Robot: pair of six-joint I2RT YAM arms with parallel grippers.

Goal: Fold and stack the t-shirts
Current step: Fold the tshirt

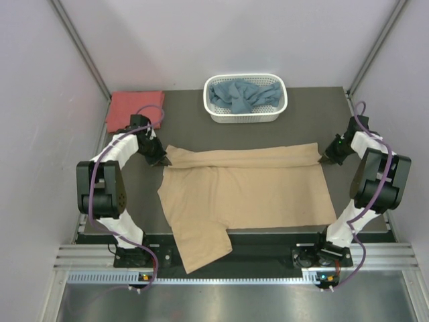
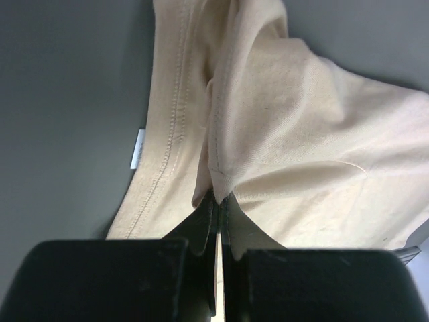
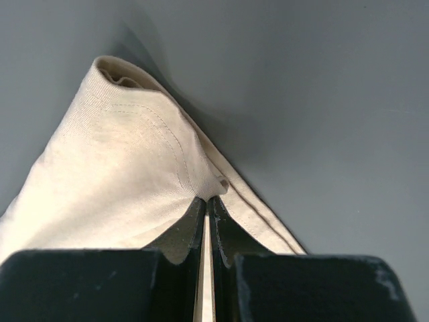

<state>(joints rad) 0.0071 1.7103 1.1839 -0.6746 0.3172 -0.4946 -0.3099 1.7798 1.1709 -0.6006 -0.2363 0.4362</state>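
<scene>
When counted from overhead: three t-shirts, one basket, two grippers.

One tan t-shirt (image 1: 248, 191) spread flat across the middle of the dark table (image 1: 315, 117). Far edge doubled over into a narrow band running from 9 o'clock to 3 o'clock. One sleeve drooping past the near table edge at 7 o'clock.

One coral-red t-shirt (image 1: 134, 107) folded flat at 10 o'clock, in the far left corner, apart from the tan one.

One dusty blue t-shirt (image 1: 241, 96) crumpled inside the white lattice basket (image 1: 245, 118) at 12 o'clock, near the back wall.

At the 9 o'clock end of the band, left gripper (image 1: 163, 162), jaws pressed together on a corner of the tan cloth. Seen from the left wrist: fabric pinched right at the fingertips and fanning out toward 12 and 2 o'clock, a stitched hem running up toward 11 o'clock, a small white label (image 2: 137, 149) at the cloth's edge toward 10 o'clock.

At the 3 o'clock end, right gripper (image 1: 324, 159), likewise clamped tight on the tan t-shirt's other corner. Seen from the right wrist: cloth spreading from the fingertips toward 10 o'clock, bare table from 12 round to 3 o'clock.
</scene>
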